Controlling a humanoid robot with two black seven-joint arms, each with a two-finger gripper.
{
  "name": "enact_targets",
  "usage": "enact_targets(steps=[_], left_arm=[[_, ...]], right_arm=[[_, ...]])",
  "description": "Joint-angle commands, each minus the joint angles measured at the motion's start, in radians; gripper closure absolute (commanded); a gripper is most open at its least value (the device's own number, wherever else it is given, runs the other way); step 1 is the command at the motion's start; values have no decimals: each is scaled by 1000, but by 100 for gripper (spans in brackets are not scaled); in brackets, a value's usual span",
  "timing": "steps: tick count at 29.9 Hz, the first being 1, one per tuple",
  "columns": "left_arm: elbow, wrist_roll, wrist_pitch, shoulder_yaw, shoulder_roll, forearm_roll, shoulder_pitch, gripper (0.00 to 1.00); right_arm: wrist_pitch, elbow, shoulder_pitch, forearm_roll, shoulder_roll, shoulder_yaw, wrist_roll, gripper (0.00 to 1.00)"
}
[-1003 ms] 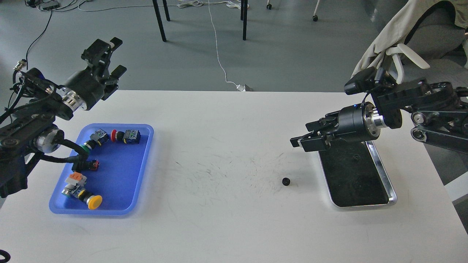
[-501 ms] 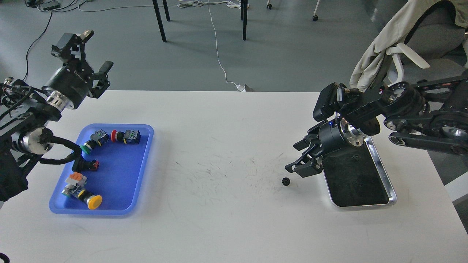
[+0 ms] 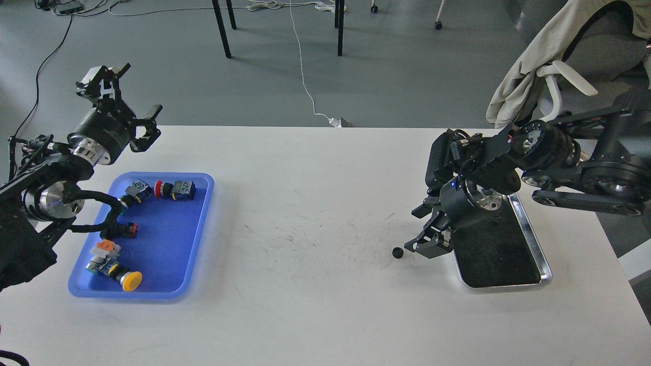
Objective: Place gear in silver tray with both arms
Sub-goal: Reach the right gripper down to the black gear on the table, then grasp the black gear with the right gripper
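A small black gear (image 3: 397,252) lies on the white table just left of the silver tray (image 3: 535,239). A second small gear (image 3: 493,220) lies inside the tray on its dark bottom. My right gripper (image 3: 421,247) points down and left, its open fingers right beside the gear on the table, at the tray's left rim. My left gripper (image 3: 124,96) is open and empty, raised above the table's far left edge.
A blue plastic tray (image 3: 168,254) at the left holds several push buttons and switches. A chair draped with beige cloth (image 3: 539,66) stands behind the right arm. Chair legs and cables are on the floor beyond the table.
My right gripper has swung down and left, from above the silver tray to a spot over the table beside the gear. My left gripper has moved left.
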Motion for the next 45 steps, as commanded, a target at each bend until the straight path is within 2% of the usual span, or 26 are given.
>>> enact_targets(steps=[1,10,26,37,45], left_arm=[[6,1,1,-3,0,-23,12,1],[11,1,6,-46,0,-120,30,1],[11,-15,-3,-54,10,-126,66,1],[11,-15,-4,-52,13,-125,67,1],[11,-17,-2,-52,13,-125,69,1]], right_arm=[[-1,-31,-5,-1,37,-31,0,26],[-4,-99,-31,-1,143,-57,0,28],[-9,-247,-143,7,226,-74,0,33],[-6,-255,-144,5,270,-74,0,55],[-1,-252,-147,1,275,-76,0,62]])
